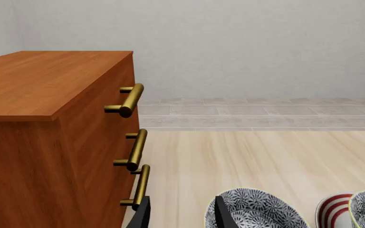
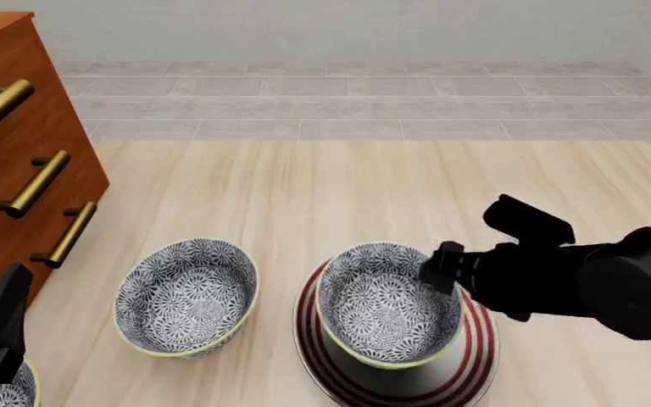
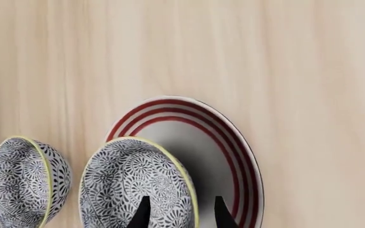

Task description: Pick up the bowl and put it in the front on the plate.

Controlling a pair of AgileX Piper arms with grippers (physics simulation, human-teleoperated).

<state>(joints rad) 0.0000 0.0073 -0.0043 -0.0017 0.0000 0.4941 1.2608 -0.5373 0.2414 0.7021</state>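
I see the bowl (image 2: 388, 303) over the plate (image 2: 473, 356), my right gripper (image 3: 178, 211) clamped across its rim on the side away from the wooden dresser (image 2: 14, 161), one finger inside, one outside. A second bowl (image 2: 187, 295) sits between plate and dresser. My left gripper (image 1: 181, 214) hangs near the dresser, fingers apart, holding nothing.

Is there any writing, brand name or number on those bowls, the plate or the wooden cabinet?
No readable text in any view.
The bowl on the plate: floral pattern only.
The second bowl: the same pattern, no lettering.
The plate: red rings only.
The wooden cabinet: brass handles, no label.
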